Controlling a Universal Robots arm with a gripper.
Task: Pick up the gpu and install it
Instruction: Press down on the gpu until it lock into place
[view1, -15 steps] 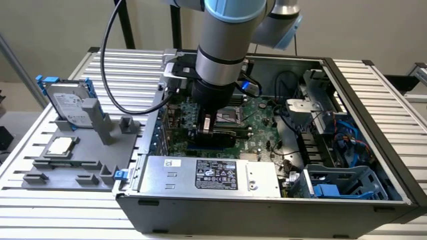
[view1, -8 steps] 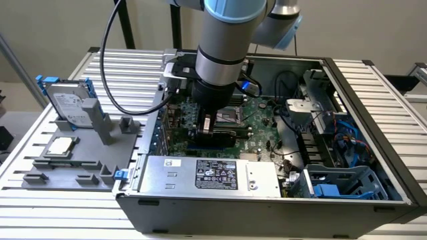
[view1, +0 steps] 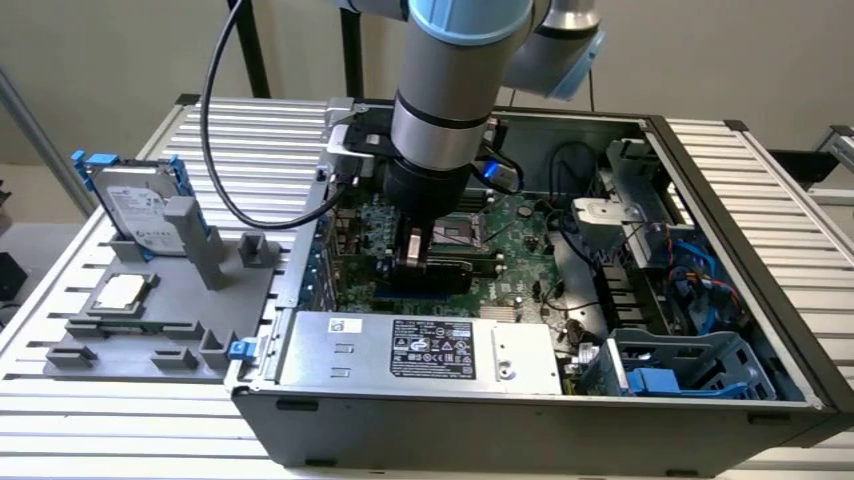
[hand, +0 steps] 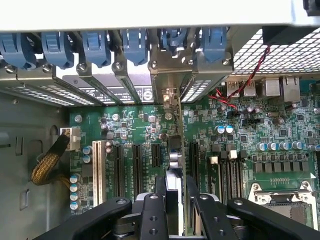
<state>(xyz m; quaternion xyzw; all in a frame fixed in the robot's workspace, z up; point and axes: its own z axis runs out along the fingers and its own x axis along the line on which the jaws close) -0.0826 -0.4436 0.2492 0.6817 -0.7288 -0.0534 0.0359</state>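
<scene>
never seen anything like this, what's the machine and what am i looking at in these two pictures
The exterior view shows a robot arm reaching down into an open computer case lying on a slatted table. Its gripper is low over the green motherboard. The wrist view comes from a camera on the arm, looking past the gripper, which is shut on the gpu, a thin card seen edge-on and standing over the motherboard's slots. On the exterior view's left, a grey holder carries a hard drive and a small silver chip.
</scene>
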